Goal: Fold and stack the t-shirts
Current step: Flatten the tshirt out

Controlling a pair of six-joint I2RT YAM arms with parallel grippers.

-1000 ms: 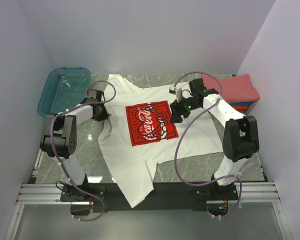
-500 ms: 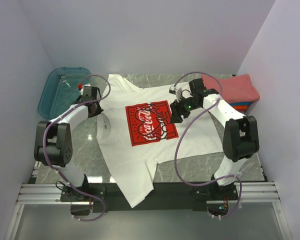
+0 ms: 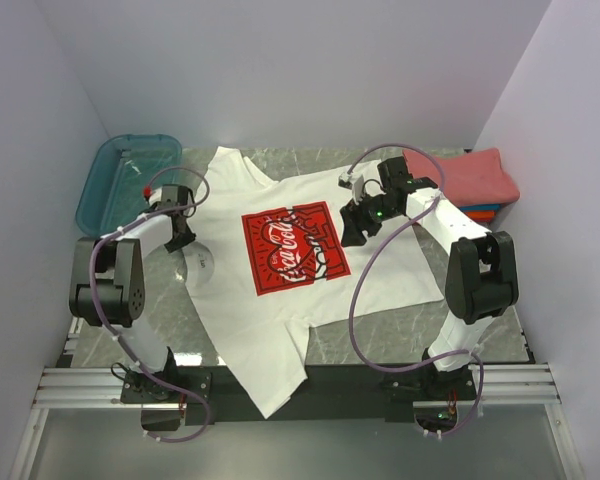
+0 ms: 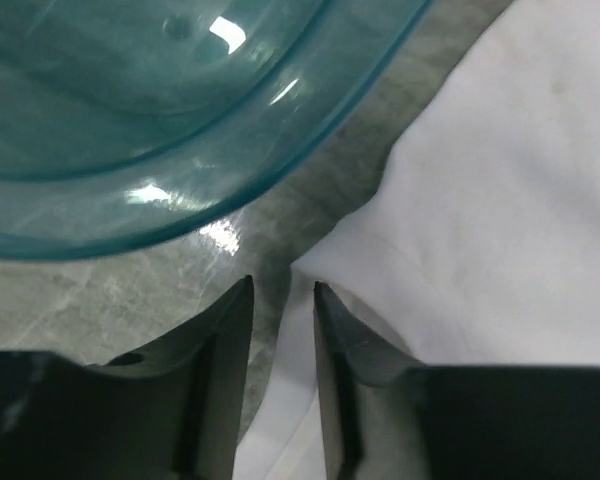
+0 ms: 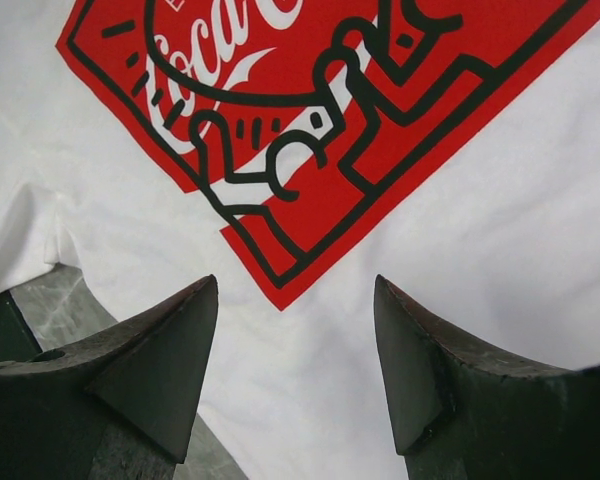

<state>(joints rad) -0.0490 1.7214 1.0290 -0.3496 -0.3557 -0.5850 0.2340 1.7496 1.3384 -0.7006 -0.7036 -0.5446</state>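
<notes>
Top external view: the white tee [image 3: 280, 300] lies spread, print up, on the desk [image 3: 380, 335] btw. the two arms, a bit askew, w/ one sleeve running over the near desk edge. The left gripper [image 3: 178, 235] sits low at the tee's collar end. Almost all the cloth is on its right, and the teal bin [image 3: 105, 190] is near on its other side. In left wrist view its fingers stand a narrow gap apart, not clenched. The cloth edge passes under the gap and under one finger, w/ bare desk under the other. I see no fold pinched btw. them, so I judge it released, holding nothing. The right gripper [image 5: 296, 285] hovers w/ jaws wide apart and empty, directly above a corner of the red Coca-Cola print [image 5: 360, 120]. White cloth is below it nearly everywhere, except a small patch of desk by one finger. The folded stack [image 3: 465, 175], coral-red on top, lies off to its right, apart from it.

Handling, my judgement: the tee is light, thin and very soft, so it will sag and drag if taken at one point only. Better to pinch at edges, e.g. sleeve seam or shoulder on each side, not mid-print, where a pinch takes only a wrinkle. The desk looks smooth, so the cloth may slide when pulled.
</notes>
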